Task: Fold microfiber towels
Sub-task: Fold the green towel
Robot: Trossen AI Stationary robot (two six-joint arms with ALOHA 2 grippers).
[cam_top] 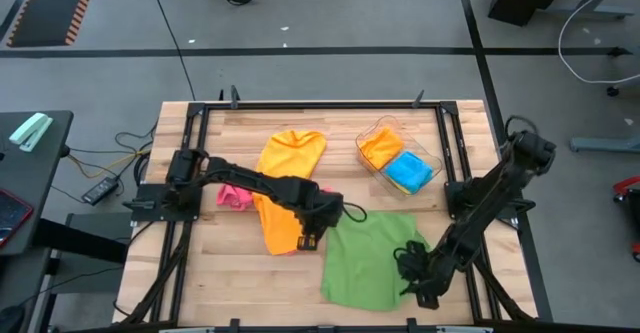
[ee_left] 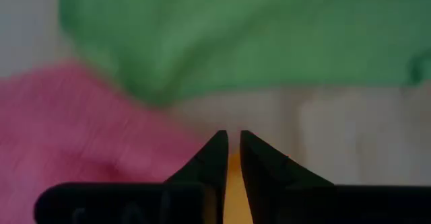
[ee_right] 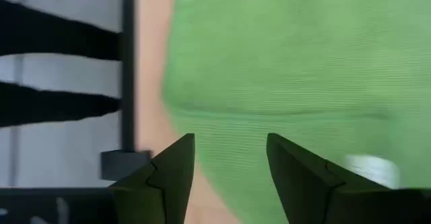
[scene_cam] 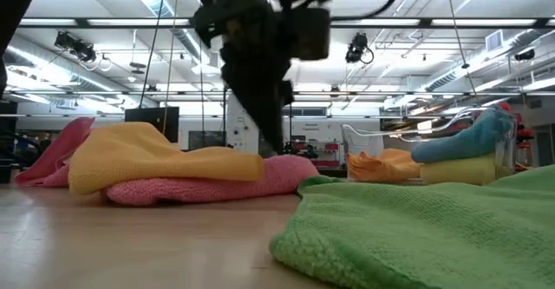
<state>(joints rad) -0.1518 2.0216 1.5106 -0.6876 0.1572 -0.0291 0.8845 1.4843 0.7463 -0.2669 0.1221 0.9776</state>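
Observation:
An orange towel [cam_top: 285,183] lies lengthwise at the table's middle, over a pink towel [cam_top: 234,196] that shows on both its sides. A green towel [cam_top: 368,258] lies spread flat near the front edge. My left gripper [cam_top: 309,239] stands at the orange towel's near right corner, pointing steeply down, its fingers almost together with nothing between them. My right gripper [cam_top: 420,289] hovers open at the green towel's near right edge [ee_right: 202,109], touching nothing. In the low view the orange towel [scene_cam: 147,154] rests on the pink one [scene_cam: 217,189]. My left gripper [ee_left: 232,140] has nothing between its two fingers; the orange seen there is the towel lying below. The fingers come from above, slanting down. The orange towel lies on the table.
A clear plastic tray [cam_top: 437,161] at the far right holds orange, blue and yellow towels. Black frame rails [ee_right: 128,62] run along the table's edges, close to my right gripper. Bare wood [ee_left: 337,123] shows between the pink and green towels.

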